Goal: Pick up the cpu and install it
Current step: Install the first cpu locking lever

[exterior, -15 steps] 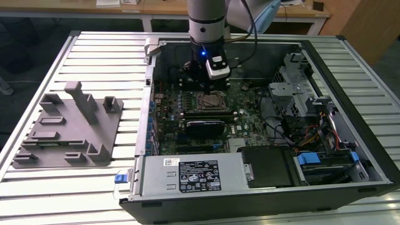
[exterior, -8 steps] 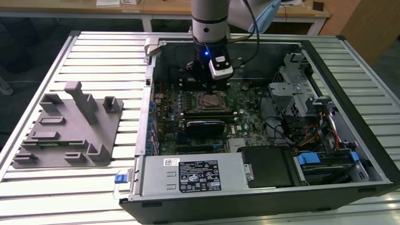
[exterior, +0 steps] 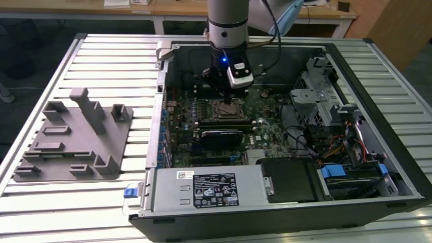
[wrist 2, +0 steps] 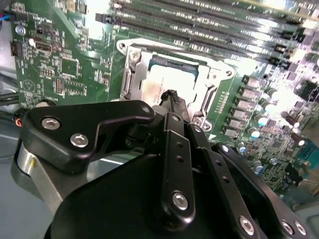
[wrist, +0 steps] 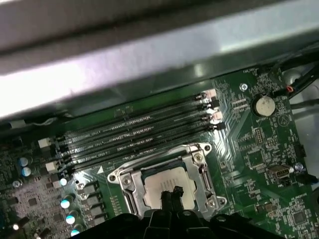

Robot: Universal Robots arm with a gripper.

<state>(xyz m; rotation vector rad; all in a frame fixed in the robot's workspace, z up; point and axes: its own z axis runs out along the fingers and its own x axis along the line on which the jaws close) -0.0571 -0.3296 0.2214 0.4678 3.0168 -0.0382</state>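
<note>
The arm reaches down inside the open computer case (exterior: pixel 351 167), and the gripper (exterior: pixel 229 97) hangs right above the CPU socket (exterior: pixel 227 108) on the green motherboard (exterior: pixel 270 129). In both wrist views the cpu (wrist: pixel 164 185) lies flat in the socket frame (wrist: pixel 199 149), its silvery top facing up and ringed by the metal bracket on every side. The black fingertips (wrist: pixel 170 194) are drawn together to a narrow tip that sits over the chip's near edge in the first wrist view; in the second wrist view the same tip (wrist 2: pixel 172 97) crosses the lower part of the cpu (wrist 2: pixel 169 77). The fingers look pressed together with nothing between them, and whether the tip is touching the chip's top or hovering just off it cannot be told. Four memory slots (wrist: pixel 139 132) run alongside the socket on its far side in the first wrist view, and a round coin cell (wrist: pixel 263 105) sits off toward the board's corner. Out on the slatted table (exterior: pixel 88 202), at the exterior view's left, the grey tray (exterior: pixel 74 136) stands well apart from the case
</note>
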